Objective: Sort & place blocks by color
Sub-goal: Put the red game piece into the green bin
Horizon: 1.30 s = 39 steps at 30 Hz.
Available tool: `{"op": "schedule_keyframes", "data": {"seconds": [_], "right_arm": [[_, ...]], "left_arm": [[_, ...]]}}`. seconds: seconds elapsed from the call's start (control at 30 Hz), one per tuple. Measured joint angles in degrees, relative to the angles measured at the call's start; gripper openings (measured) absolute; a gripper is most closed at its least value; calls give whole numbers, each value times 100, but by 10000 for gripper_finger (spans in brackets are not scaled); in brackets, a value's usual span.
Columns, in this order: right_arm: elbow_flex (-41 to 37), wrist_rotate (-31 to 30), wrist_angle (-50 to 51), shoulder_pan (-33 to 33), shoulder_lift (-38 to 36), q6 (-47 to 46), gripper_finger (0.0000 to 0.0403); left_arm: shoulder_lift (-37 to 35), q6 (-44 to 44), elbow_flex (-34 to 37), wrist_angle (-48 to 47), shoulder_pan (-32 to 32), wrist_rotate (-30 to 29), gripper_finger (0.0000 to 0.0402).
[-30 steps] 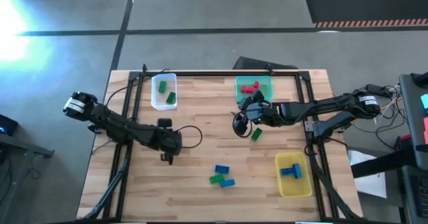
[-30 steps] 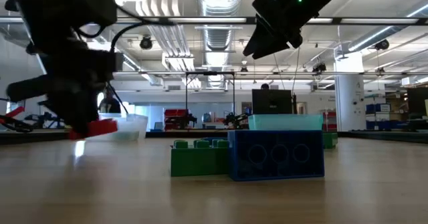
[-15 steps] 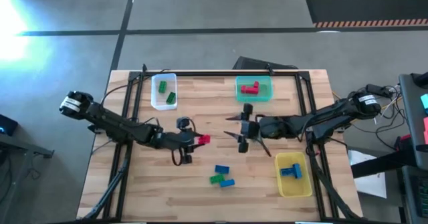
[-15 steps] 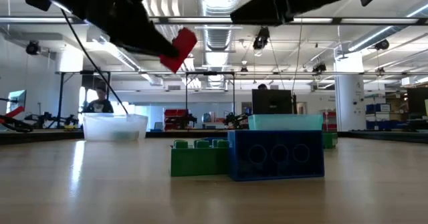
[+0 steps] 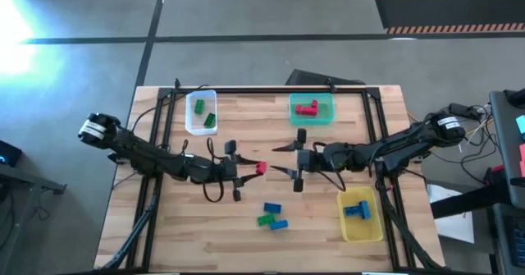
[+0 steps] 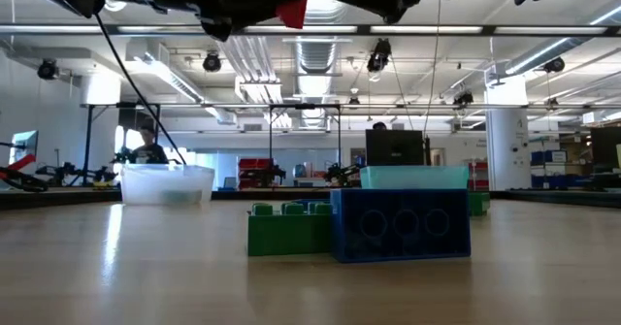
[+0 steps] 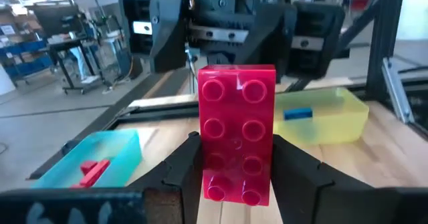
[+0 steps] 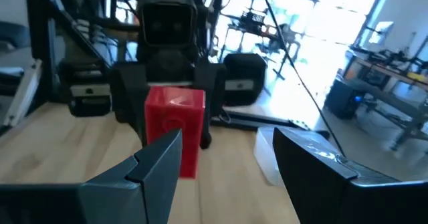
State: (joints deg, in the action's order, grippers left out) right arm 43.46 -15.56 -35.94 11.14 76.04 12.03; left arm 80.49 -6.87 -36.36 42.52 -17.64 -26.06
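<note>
My left gripper (image 5: 248, 168) is above the middle of the table, shut on a red block (image 5: 260, 167). In the left wrist view the block (image 7: 236, 140) shows its studded face. My right gripper (image 5: 277, 159) faces it from the table's right, open. Its fingers (image 8: 155, 162) stand apart just short of the block (image 8: 175, 127) and do not touch it. The low view shows the block (image 6: 293, 0) high over the table. Two blue blocks (image 5: 271, 208) and a green block (image 5: 265, 219) lie flat near the table's near edge. My left gripper pinches the red block between its two fingers (image 7: 184, 170), on the long sides at the end nearest the wrist (image 7: 234, 187). The fingers are level, coming from the table's left and lying along the block. The block is lifted clear, its free end pointing at my right gripper.
A clear bin (image 5: 201, 112) with green blocks and a teal bin (image 5: 312, 108) with red blocks stand at the far edge. A yellow bin (image 5: 361, 214) with two blue blocks stands near the right corner. The green (image 6: 281, 233) and blue (image 6: 400, 223) loose blocks fill the low view's foreground.
My left gripper lifted the red block off the table and carried it up and toward the table's right, turning from pointing down to level. My right gripper swung away from the teal bin toward the table's middle and now faces the block.
</note>
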Motion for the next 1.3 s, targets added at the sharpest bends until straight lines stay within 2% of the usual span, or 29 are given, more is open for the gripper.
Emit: {"op": "schedule_keyframes", "data": {"seconds": [0.1,0.3,0.43,0.7,0.87,1.17,1.3], "right_arm": [[-1,206,-258,-1,115,-35,226],[50,215,-542,0,257,-146,226],[80,217,-548,0,257,-164,226],[104,231,-695,0,329,-391,226],[130,232,-968,0,487,-478,226],[245,239,-976,0,635,-396,225],[245,255,-964,0,633,-399,213]], "left_arm": [[135,-8,-15,142,1,-128,123],[354,-1,-12,906,1,-328,123],[349,-7,-37,988,1,-592,123],[442,42,-39,1154,3,-586,123],[679,11,-76,1595,3,-574,123],[946,0,-234,1603,3,-558,126],[933,0,-223,1602,3,-557,126]]}}
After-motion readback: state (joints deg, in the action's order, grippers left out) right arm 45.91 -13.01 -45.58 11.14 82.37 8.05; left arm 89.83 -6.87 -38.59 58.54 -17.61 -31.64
